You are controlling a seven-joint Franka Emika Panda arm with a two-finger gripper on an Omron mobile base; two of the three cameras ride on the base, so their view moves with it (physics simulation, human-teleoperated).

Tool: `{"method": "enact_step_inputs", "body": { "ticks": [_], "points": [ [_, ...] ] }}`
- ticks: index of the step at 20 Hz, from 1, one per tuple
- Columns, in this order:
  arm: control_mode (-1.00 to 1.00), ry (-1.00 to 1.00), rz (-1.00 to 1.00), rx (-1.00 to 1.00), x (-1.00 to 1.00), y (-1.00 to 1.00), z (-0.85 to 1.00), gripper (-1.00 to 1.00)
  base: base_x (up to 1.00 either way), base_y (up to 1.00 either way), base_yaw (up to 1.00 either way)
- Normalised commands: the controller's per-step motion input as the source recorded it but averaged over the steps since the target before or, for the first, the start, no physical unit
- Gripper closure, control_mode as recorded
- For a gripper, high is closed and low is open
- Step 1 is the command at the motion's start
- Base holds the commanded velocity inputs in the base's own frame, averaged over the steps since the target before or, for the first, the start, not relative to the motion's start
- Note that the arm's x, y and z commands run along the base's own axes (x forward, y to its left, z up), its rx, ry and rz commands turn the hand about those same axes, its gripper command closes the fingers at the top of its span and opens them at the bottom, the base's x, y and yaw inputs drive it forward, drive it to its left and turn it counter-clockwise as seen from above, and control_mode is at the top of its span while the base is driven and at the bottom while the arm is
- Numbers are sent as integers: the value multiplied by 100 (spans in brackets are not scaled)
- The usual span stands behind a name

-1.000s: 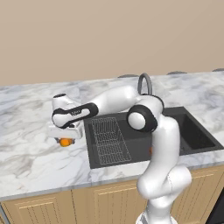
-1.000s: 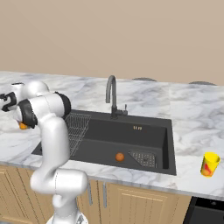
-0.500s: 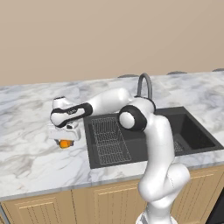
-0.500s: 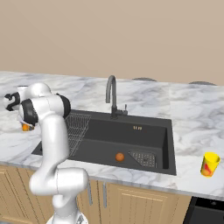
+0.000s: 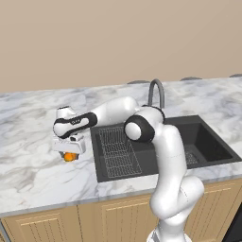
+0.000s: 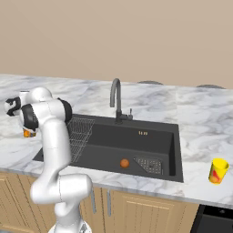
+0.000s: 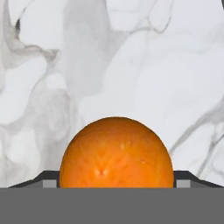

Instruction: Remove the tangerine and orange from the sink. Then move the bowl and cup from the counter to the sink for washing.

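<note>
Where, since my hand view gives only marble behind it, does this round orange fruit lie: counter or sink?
Observer: The round orange fruit is at the white-and-grey marble counter, left of the dark grey sink, under the gripper.
Operator: Anything in the basin?
Observer: Yes, a second round orange fruit lies on the sink floor, beside the drain.
Operator: And the cup?
Observer: The small yellow cup stands on the counter to the right of the sink.
</note>
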Motion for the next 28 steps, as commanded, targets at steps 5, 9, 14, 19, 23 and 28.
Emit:
{"method": "enact_step_inputs", "body": {
  "ticks": [5, 9, 14, 19, 23, 28],
  "points": [
    [-100, 0, -9, 0, 0, 0, -21, 100, 0, 0, 0],
    [-100, 0, -10, 0, -1, 0, -21, -100, 0, 0, 0],
    [-100, 0, -11, 0, -2, -1, -11, -100, 0, 0, 0],
    [-100, -3, -11, 0, -3, -2, -2, -100, 0, 0, 0],
    [-100, -3, -10, 0, -9, -3, 0, -100, 0, 0, 0],
    [-100, -1, -10, -1, -10, -3, 0, -100, 0, 0, 0]
  ]
}}
